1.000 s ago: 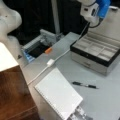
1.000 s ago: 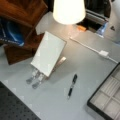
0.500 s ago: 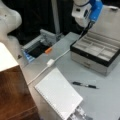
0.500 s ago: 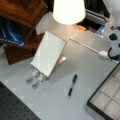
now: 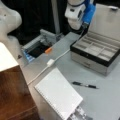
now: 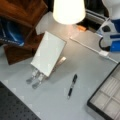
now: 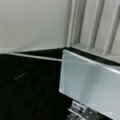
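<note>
My gripper (image 5: 84, 22), a white and blue body, hangs high above the back left corner of the open grey compartment box (image 5: 93, 49). It also shows at a front view's right edge (image 6: 112, 42), above the white cable's adapter (image 6: 103, 53). Its fingers do not show. It touches nothing. A black pen (image 5: 84, 85) lies on the grey table in front of the box, and it appears in both front views (image 6: 72, 85). The wrist view shows a silver panel, a pale wall, a large dark area and a metal bracket.
A white notebook (image 5: 58, 92) leans on a metal stand (image 6: 35, 78). A white cable (image 5: 50, 62) crosses the table toward an orange item (image 5: 48, 50) by a grey tray. Wooden shelving (image 6: 22, 17) and a lit lamp shade (image 6: 68, 10) stand nearby.
The arm has moved left above the box in one front view and come into sight from the right edge in the other. Pen, notebook and box have not moved.
</note>
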Robot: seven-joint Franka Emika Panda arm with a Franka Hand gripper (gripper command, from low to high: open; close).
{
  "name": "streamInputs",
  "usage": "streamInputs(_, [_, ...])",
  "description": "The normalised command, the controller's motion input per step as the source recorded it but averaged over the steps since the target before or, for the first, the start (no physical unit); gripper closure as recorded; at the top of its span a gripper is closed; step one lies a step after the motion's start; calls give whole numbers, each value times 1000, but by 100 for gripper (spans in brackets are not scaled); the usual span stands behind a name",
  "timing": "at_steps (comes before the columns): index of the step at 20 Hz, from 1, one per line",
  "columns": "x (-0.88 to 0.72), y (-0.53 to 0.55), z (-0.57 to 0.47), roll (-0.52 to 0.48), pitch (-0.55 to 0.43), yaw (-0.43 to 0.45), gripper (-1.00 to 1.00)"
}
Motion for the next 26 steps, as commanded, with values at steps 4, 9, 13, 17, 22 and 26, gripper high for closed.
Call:
streamInputs(4, [-332,-495,-150,-458,-59,-20,-100])
streamInputs(9, [-434,-346,-175,-384,-66,-112,-100])
streamInputs(13, [-506,-251,-195,-301,-110,-120,-100])
streamInputs(17, [-428,-158,-212,-286,-171,-120,-100])
streamInputs(22, [-392,-87,-225,-251,-227,-95,-100])
streamInputs(26, [-405,-23,-208,-233,-203,-55,-100])
